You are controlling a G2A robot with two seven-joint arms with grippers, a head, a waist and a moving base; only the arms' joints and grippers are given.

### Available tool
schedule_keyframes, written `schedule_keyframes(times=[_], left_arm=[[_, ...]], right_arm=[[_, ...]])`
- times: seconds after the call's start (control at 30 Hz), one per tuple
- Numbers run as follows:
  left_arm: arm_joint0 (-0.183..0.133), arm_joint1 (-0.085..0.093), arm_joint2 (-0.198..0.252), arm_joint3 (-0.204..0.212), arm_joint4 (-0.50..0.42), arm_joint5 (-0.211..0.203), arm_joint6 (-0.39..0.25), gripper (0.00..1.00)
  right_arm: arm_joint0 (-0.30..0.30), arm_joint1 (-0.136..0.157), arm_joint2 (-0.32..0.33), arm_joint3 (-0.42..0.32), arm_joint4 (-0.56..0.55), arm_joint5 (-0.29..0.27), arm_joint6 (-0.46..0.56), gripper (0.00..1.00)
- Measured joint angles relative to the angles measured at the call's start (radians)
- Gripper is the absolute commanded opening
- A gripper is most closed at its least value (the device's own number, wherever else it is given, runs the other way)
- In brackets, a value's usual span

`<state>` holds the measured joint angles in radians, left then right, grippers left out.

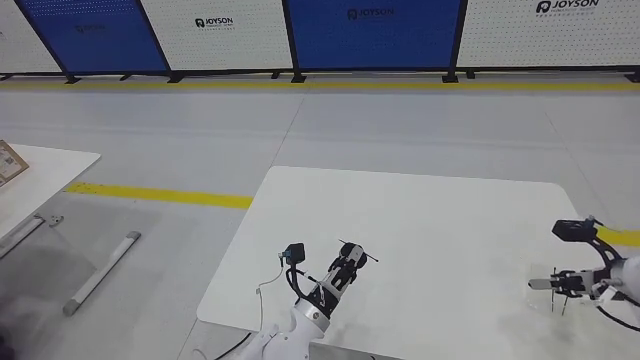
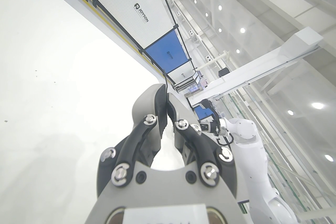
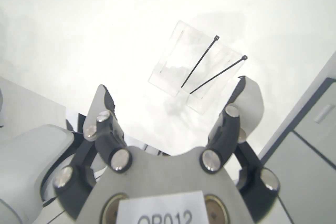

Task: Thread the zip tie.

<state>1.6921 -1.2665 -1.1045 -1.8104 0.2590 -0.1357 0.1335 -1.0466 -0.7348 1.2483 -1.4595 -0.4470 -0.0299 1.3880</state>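
Note:
My left gripper [image 2: 166, 101] is shut on a thin black zip tie [image 2: 165, 79], whose end sticks out past the fingertips. In the top view this gripper [image 1: 352, 254] hangs over the table's near left part, with the tie [image 1: 360, 251] lying across its tip. My right gripper [image 3: 173, 88] is open above a clear plastic sheet [image 3: 170, 62] that carries two more black zip ties [image 3: 200, 61] [image 3: 219, 74], lying side by side with their heads pointing away. From above, the right gripper [image 1: 542, 283] is near the table's right edge.
The white table [image 1: 430, 230] has bare room between the two arms. The right arm [image 2: 244, 130] shows far off in the left wrist view. A second white table [image 1: 40, 175] stands to the left. Blue and white panels [image 1: 370, 10] line the far side of the floor.

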Motion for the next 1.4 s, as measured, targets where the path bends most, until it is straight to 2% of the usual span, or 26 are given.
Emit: schedule_keyframes(times=[0.13, 0.3, 0.77, 0.87, 0.97, 1.07, 1.2, 1.4], left_arm=[[0.0, 0.0, 0.0, 0.0, 0.0, 0.0, 0.0, 0.0], [0.0, 0.0, 0.0, 0.0, 0.0, 0.0, 0.0, 0.0], [0.0, 0.0, 0.0, 0.0, 0.0, 0.0, 0.0, 0.0], [0.0, 0.0, 0.0, 0.0, 0.0, 0.0, 0.0, 0.0], [0.0, 0.0, 0.0, 0.0, 0.0, 0.0, 0.0, 0.0], [0.0, 0.0, 0.0, 0.0, 0.0, 0.0, 0.0, 0.0], [0.0, 0.0, 0.0, 0.0, 0.0, 0.0, 0.0, 0.0], [0.0, 0.0, 0.0, 0.0, 0.0, 0.0, 0.0, 0.0]], right_arm=[[0.012, 0.02, -0.005, -0.003, 0.026, 0.098, 0.002, 1.0], [0.044, 0.05, -0.051, -0.019, -0.002, 0.207, 0.002, 1.0], [0.042, 0.05, -0.05, -0.021, -0.003, 0.206, -0.001, 1.0], [0.03, 0.052, -0.047, -0.064, -0.047, 0.224, -0.035, 1.0], [0.027, 0.056, -0.045, -0.122, -0.09, 0.263, -0.003, 1.0], [0.036, 0.057, -0.087, -0.142, -0.107, 0.271, 0.003, 1.0], [0.102, 0.06, -0.226, -0.064, -0.099, 0.267, 0.002, 1.0], [0.097, 0.06, -0.216, -0.068, -0.098, 0.268, 0.002, 1.0]])
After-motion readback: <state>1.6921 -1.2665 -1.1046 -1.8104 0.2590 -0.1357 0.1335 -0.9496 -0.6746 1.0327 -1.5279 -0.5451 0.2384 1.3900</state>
